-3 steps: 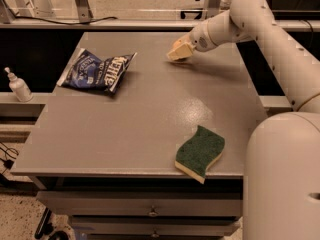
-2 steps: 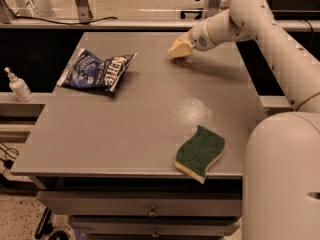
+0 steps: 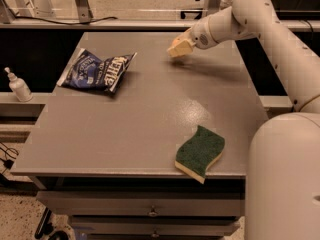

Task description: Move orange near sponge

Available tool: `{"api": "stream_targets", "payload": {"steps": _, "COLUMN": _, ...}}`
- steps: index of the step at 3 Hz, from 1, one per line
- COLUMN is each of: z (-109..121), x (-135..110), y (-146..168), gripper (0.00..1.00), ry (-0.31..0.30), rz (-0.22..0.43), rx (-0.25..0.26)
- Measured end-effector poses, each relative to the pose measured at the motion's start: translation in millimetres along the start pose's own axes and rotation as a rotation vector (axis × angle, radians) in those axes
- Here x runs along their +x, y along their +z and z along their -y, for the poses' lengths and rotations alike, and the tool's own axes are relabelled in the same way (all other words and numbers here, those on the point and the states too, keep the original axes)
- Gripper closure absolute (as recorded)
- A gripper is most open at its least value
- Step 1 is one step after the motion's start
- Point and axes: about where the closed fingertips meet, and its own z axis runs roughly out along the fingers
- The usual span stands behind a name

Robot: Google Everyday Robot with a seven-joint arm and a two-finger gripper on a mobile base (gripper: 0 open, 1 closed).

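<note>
The sponge [image 3: 200, 152], wavy with a dark green top over pale yellow foam, lies at the table's front right, close to the front edge. My gripper [image 3: 179, 48] is at the far middle of the table, low over the surface, at the end of the white arm reaching in from the right. It is far from the sponge. The orange shows at the gripper, between its fingers and partly hidden.
A blue crinkled snack bag [image 3: 97, 70] lies at the far left of the grey table [image 3: 125, 129]. A small white bottle [image 3: 18, 85] stands on a ledge left of the table. My white body [image 3: 285, 174] fills the front right corner.
</note>
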Motion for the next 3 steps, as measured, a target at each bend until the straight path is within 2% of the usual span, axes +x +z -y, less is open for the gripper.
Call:
{"api": "stream_targets", "payload": {"steps": 2, "z": -18, "x": -9, "y": -24, "gripper": 1.0, "ry": -0.03, "rz": 0.019, "rx": -0.041}}
{"api": "stream_targets", "payload": {"steps": 3, "z": -35, "x": -11, "y": -42, "gripper": 1.0, "ry": -0.061, "rz": 0.025, "rx": -0.075}}
